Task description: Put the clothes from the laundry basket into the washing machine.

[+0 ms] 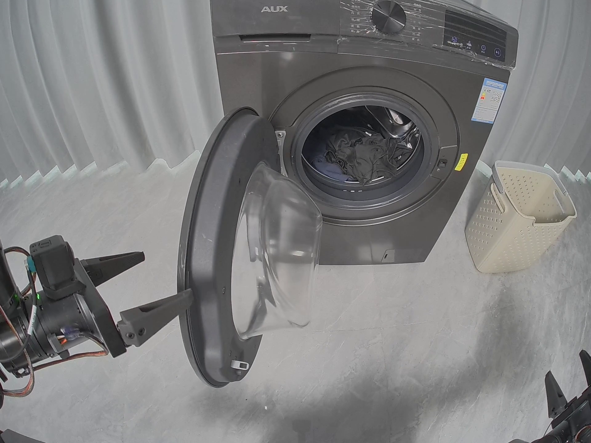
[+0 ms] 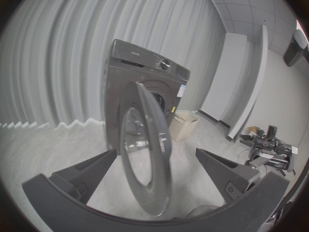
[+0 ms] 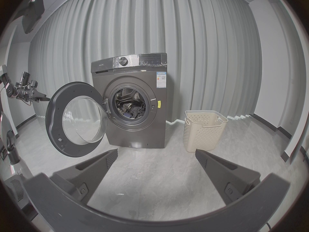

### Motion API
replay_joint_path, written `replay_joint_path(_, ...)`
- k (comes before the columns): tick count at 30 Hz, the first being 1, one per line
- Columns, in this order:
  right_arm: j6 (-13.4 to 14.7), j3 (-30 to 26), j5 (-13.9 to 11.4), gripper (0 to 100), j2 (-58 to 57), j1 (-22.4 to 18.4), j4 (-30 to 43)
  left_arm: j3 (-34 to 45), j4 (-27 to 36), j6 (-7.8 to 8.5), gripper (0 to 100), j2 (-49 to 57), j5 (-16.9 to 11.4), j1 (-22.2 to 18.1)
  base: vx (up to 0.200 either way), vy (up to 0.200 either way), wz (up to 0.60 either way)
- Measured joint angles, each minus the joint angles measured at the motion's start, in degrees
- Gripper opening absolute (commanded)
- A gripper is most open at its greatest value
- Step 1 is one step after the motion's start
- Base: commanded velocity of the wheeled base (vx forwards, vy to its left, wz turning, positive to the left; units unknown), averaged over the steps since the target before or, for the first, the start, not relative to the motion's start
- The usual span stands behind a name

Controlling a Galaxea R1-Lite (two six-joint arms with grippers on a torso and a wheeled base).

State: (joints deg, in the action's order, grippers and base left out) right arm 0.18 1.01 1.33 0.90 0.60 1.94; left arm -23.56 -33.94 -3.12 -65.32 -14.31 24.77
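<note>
The grey washing machine (image 1: 345, 124) stands ahead with its round door (image 1: 228, 247) swung wide open. Dark clothes (image 1: 360, 154) lie inside the drum (image 3: 130, 105). A beige laundry basket (image 1: 517, 216) sits on the floor to the machine's right; no clothes show inside it. My left gripper (image 1: 166, 281) is open at the outer edge of the door, one fingertip (image 1: 178, 303) close to the rim but not touching it. In the left wrist view the door (image 2: 145, 145) stands edge-on between the fingers. My right gripper (image 3: 156, 155) is open and holds nothing, low at the right, well back from the machine.
Pale curtains (image 1: 92, 63) hang behind the machine. Bare grey floor (image 1: 400, 352) stretches between me and the washer. My right arm shows off to one side in the left wrist view.
</note>
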Motion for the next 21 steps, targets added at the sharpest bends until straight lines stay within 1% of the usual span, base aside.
replay_joint_path(5,0.0,0.0,0.0,100,0.0,0.0,0.0,1.3,0.0,0.17,100,0.3,1.0,-6.3,0.0,0.0,0.0)
replay_joint_path(9,0.0,0.0,0.0,100,0.0,0.0,0.0,2.2,0.0,0.12,100,0.0,1.2,-9.0,0.0,0.0,0.0)
replay_joint_path(15,0.0,0.0,0.0,100,0.0,0.0,0.0,2.3,-0.1,0.44,100,-2.6,1.3,-9.6,0.0,0.0,0.0)
replay_joint_path(18,0.0,0.0,0.0,100,0.0,0.0,0.0,2.1,-0.6,0.61,100,-4.7,1.4,-9.2,0.0,0.0,0.0)
replay_joint_path(21,0.0,0.0,0.0,100,0.0,0.0,0.0,2.0,-2.4,0.72,100,-7.1,1.6,-8.5,0.0,0.0,0.0)
